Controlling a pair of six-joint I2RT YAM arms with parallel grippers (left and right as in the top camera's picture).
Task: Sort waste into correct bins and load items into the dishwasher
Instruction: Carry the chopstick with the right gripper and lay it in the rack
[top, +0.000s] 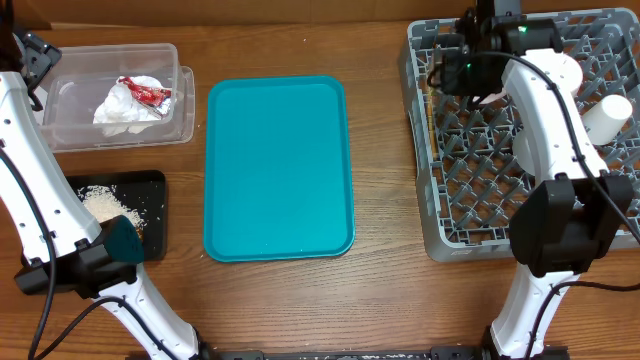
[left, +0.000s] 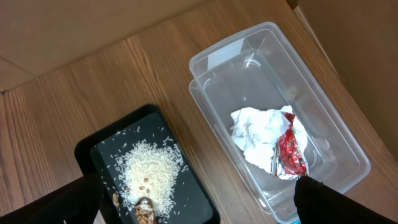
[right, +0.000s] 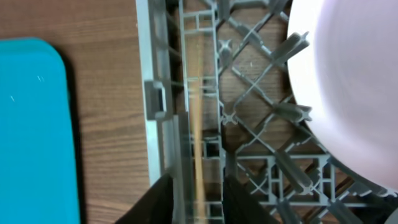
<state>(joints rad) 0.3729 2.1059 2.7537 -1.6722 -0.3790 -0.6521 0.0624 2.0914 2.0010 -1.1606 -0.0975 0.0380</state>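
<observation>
right gripper (right: 199, 183) is over the far left corner of the dish rack (top: 425, 150), jaws parted a little with the thin wooden stick (right: 198, 112) running between them, lying in the channel just inside the rack's left wall, and from here it looks loose rather than pinched. the step in hand reads as letting that stick go, so the clean way is to open wider and lift straight up, no sideways drag that could flick it over the wall onto the table (top: 380, 150). large pale plate (right: 348, 93) stands in the pegs close by on the right, worth staying clear of it, and a white cup (top: 608, 118) sits further along. left gripper (left: 199, 186) hangs spread wide, holding nothing, above the clear tub (left: 336, 134) with the crumpled napkin (left: 258, 134) and red wrapper (left: 291, 152) inside, beside the black tray (top: 150, 182) carrying rice and brown bits. teal tray (top: 278, 165) is bare. wood-grain tabletop, plain brown board along the far edge, nothing else of the room shows
</observation>
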